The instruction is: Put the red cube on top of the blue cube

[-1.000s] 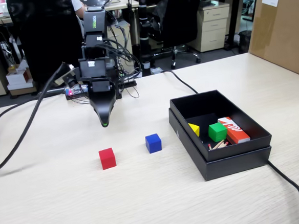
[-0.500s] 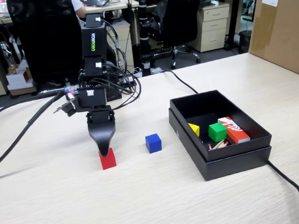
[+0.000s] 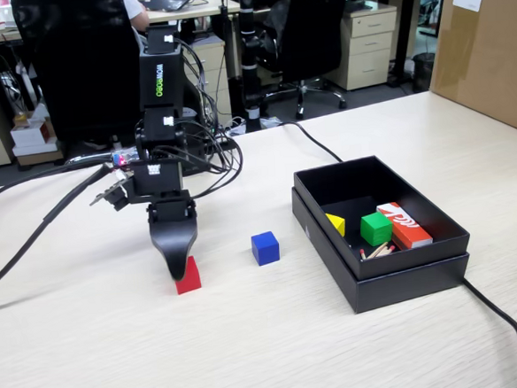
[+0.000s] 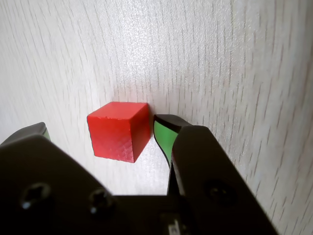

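The red cube rests on the pale wood table, and its right part shows past the black gripper in the fixed view. My gripper is open and lowered over it. One jaw stands on each side of the cube. The green-padded right fingertip is close against the cube's right face, and the left jaw stands a gap away. The blue cube sits on the table to the right of the red one in the fixed view, well apart from it. It is out of the wrist view.
An open black box at the right holds a green cube, a yellow piece and a red-orange and white box. A black cable runs from it to the front right. A cardboard box stands at the far right.
The arm has swung forward and down from above the table to the red cube. Over the last half second the gripper sank further, and it now covers the upper left part of the cube in the fixed view.
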You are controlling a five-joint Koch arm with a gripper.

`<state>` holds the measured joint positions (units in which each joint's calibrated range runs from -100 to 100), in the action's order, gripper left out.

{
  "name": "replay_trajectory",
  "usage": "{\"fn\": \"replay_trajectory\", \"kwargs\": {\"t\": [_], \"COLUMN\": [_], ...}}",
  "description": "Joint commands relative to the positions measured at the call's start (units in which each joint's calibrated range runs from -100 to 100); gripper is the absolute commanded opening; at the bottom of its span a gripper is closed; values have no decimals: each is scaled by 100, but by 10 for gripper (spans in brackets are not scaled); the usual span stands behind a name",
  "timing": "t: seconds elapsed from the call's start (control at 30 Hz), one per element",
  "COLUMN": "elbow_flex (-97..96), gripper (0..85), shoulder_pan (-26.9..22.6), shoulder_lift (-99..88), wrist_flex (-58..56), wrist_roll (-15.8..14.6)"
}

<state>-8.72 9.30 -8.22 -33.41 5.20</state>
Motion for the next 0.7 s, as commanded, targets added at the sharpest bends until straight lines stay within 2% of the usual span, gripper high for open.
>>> {"fn": "replay_trajectory", "kwargs": {"t": [0.0, 0.5, 0.53, 0.67], "elbow_flex": [292, 292, 282, 264], "gripper": [443, 434, 379, 249], "shoulder_pan": [0, -5, 0, 10], "shoulder_lift": [-67, 300, 323, 300], "wrist_flex": [-15, -15, -15, -15], "wrist_roll": [59, 200, 249, 308]}}
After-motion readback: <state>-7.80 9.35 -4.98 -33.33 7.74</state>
